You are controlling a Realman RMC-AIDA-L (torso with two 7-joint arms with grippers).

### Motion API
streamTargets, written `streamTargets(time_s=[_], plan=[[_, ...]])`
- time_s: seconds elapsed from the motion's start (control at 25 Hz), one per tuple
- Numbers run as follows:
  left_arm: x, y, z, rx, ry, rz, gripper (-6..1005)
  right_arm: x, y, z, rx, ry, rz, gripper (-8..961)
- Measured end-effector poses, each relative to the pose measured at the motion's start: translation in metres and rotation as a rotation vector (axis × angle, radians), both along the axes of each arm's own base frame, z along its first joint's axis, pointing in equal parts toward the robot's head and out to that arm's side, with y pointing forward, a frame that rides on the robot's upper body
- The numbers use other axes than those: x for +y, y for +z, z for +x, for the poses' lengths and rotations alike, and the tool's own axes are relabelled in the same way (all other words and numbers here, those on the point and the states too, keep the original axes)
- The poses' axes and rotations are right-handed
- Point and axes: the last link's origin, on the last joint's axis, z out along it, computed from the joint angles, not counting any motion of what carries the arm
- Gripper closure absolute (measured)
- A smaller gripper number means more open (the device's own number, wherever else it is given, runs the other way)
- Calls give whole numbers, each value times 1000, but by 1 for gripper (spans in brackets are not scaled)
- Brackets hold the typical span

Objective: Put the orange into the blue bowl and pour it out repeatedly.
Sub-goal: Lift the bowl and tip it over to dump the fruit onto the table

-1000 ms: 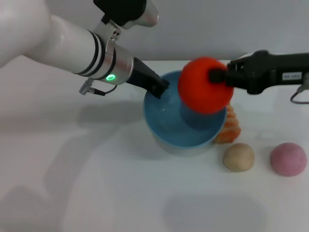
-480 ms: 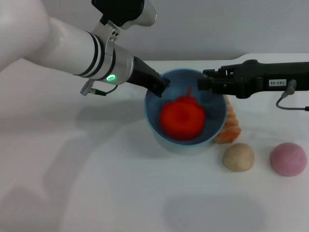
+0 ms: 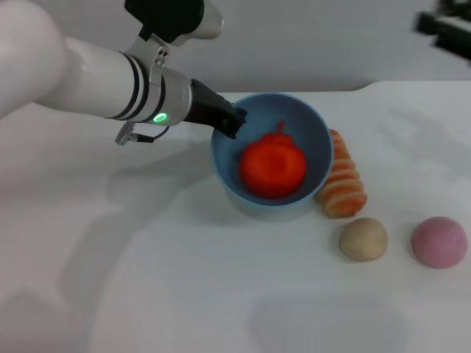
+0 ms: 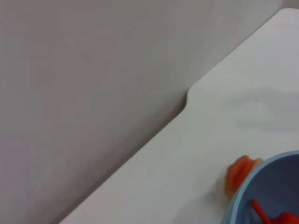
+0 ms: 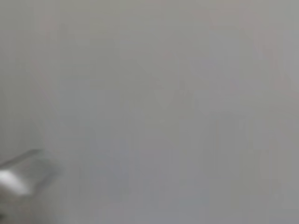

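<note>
The white table (image 3: pixel 184 294) has lots of bare room at the front and on the left; its back edge runs along the grey wall (image 3: pixel 331 37). The left gripper (image 3: pixel 234 123) pinches the far-left rim of the blue bowl (image 3: pixel 316 140) — the bowl tips a little. The orange (image 3: pixel 272 168) sits inside it. Just beside the bowl lies a striped bread loaf (image 3: pixel 342 187), then a tan ball (image 3: pixel 363 239) and a pink ball (image 3: pixel 439 242). The right gripper (image 3: pixel 444 28) is up at the far right corner — I cannot tell how its fingers are set.
</note>
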Motion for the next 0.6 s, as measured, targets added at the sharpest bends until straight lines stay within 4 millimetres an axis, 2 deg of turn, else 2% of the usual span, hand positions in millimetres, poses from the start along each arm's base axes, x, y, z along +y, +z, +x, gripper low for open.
streamTargets(time_s=[0.04,0.12,0.32,0.44,0.48,0.6], plan=[[0,0,-1,2,-3,6,1001,-3,7,10,-14,-15,61,429],[0,-2,-2,9,-22,25,1001,-10,9,28,-32,-46,116,423],[-2,-9,-1,34,-100,54,1001,-32,-13,71,-14,-110,178,409],[-3,-10,12,43,-205,95,1000,-52,-21,98,27,-184,243,401],[-3,-8,18,44,-242,119,1000,-52,-21,98,27,-184,243,398],[-8,-3,31,80,-359,178,1000,-66,-16,117,70,-259,291,390]])
